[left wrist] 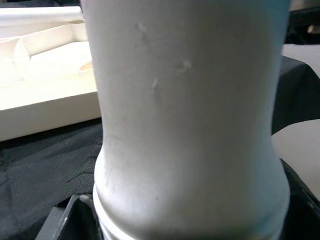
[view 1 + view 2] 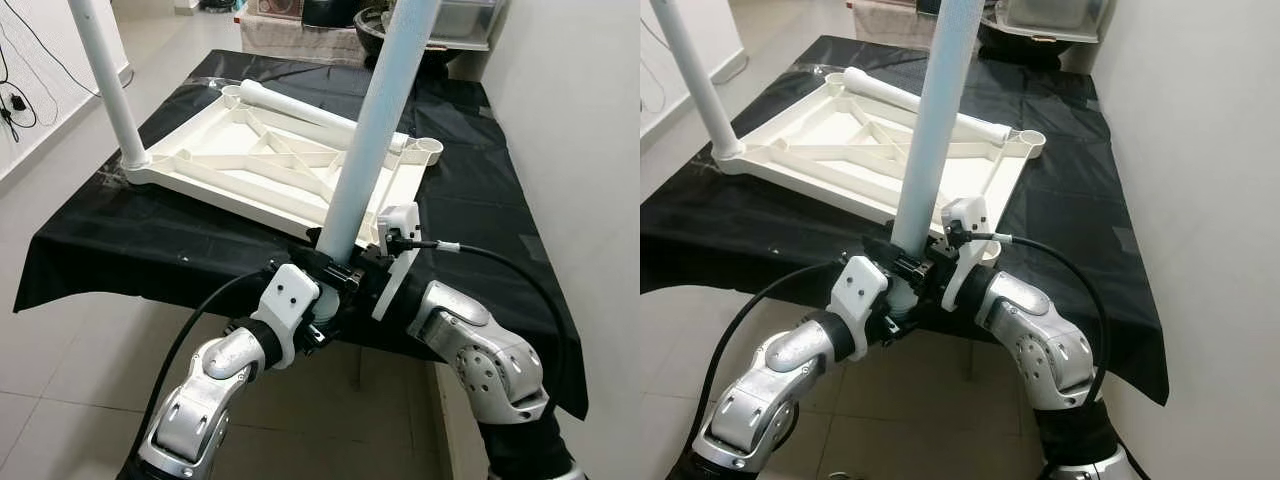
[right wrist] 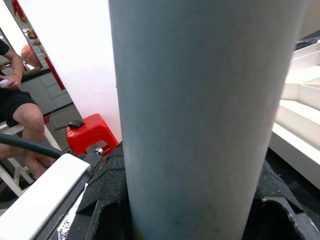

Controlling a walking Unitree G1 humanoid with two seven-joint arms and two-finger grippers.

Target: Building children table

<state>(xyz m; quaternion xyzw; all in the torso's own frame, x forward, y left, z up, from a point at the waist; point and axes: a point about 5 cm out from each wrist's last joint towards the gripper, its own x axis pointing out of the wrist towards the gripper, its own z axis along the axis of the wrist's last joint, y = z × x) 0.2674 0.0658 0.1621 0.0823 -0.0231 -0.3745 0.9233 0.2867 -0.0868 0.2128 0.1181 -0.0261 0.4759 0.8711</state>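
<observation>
A white table top (image 2: 230, 165) lies upside down on a table draped in black cloth (image 2: 480, 200). One white leg (image 2: 105, 80) stands fixed in its near left corner. A second leg (image 2: 300, 112) lies loose across the ribbed underside. A third leg (image 2: 385, 110) rises slightly tilted at the near right corner of the top, and both grippers hold its lower end. My left gripper (image 2: 335, 275) is shut on it from the left, my right gripper (image 2: 372, 262) from the right. The held leg (image 1: 185, 115) looms close in both wrist views (image 3: 200, 110).
An empty round socket (image 2: 425, 150) shows at the top's far right corner. The near edge of the cloth-covered table sits just behind my grippers, and a white wall runs along the right. A seated person (image 3: 20, 110) and a red stool (image 3: 90, 132) are off to one side.
</observation>
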